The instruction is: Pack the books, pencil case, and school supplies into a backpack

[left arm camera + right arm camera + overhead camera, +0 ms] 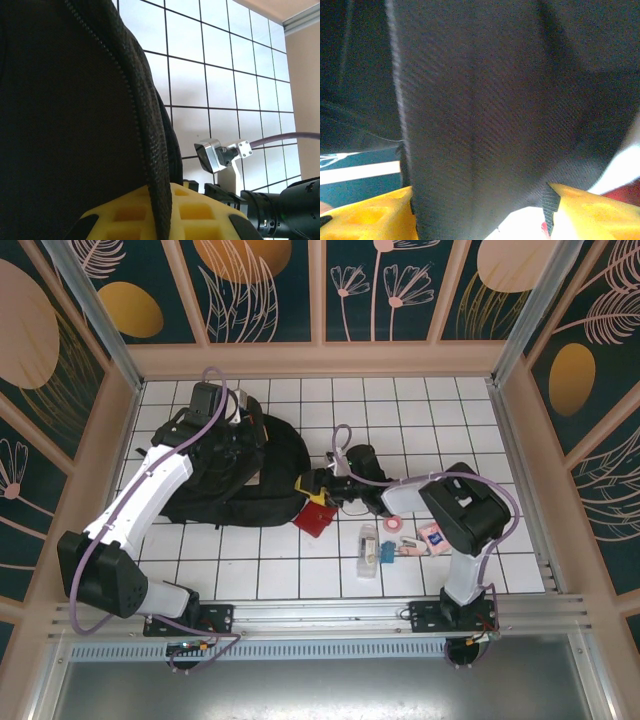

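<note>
School supplies (408, 544) lie loose on the white-tiled counter (450, 420), right of centre in the top view: a pink tape roll (393, 525), a blue-and-white card (434, 536) and a clear packet (369, 548). They sit well apart from the black backpack (240, 475), which sprawls at the left of centre. A red book (315, 518) lies at the backpack's lower right edge, just under the right gripper (312, 488).

The left arm (150, 490) stretches up from the lower left, over the backpack. The right arm (455, 515) bends at its elbow and reaches leftward to the bag's right edge.

From the left wrist, the left gripper (160, 202) is pressed together, pinching the backpack's zip edge between its yellow fingers (125, 212), with the right arm dark at lower right. From the right wrist, the right gripper (480, 215) stands wide, its fingers (370, 217) open around a broad band of backpack fabric, and a sliver of red shows at the lower right.
</note>
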Motion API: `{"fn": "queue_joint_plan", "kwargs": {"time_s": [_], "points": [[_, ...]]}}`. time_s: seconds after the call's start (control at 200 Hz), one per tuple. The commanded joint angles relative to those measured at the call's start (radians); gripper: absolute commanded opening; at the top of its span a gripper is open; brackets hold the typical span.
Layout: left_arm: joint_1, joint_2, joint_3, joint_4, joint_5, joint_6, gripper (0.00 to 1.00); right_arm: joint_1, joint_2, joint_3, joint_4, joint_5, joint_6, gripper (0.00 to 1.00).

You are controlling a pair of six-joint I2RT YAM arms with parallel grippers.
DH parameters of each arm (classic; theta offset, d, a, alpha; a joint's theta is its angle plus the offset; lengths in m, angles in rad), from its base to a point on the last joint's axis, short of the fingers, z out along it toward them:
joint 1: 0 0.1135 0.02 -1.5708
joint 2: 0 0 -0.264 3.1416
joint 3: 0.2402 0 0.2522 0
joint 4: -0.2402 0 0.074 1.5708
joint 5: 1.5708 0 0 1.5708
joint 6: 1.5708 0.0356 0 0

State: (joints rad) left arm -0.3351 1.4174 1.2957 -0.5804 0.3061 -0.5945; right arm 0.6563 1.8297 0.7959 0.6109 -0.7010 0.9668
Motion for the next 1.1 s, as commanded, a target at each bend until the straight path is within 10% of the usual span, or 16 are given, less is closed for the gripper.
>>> {"fn": "queue_joint_plan", "kwargs": {"time_s": [0.0,0.37,1.091], "points": [[-0.007,-0.033,0.006,0.015,0.008,0.011,0.0,0.006,-0.118,0.003,-0.146,0.107,-0.138,0.65],[-0.007,-0.045,-0.017,0.006,-0.003,0.024,0.0,-0.003,-0.318,-0.043,-0.715,0.296,-0.179,0.66],[-0.008,-0.077,-0.102,0.064,0.054,-0.005,0.0,0.043,-0.142,-0.12,-0.185,0.155,0.076,0.62]]}}
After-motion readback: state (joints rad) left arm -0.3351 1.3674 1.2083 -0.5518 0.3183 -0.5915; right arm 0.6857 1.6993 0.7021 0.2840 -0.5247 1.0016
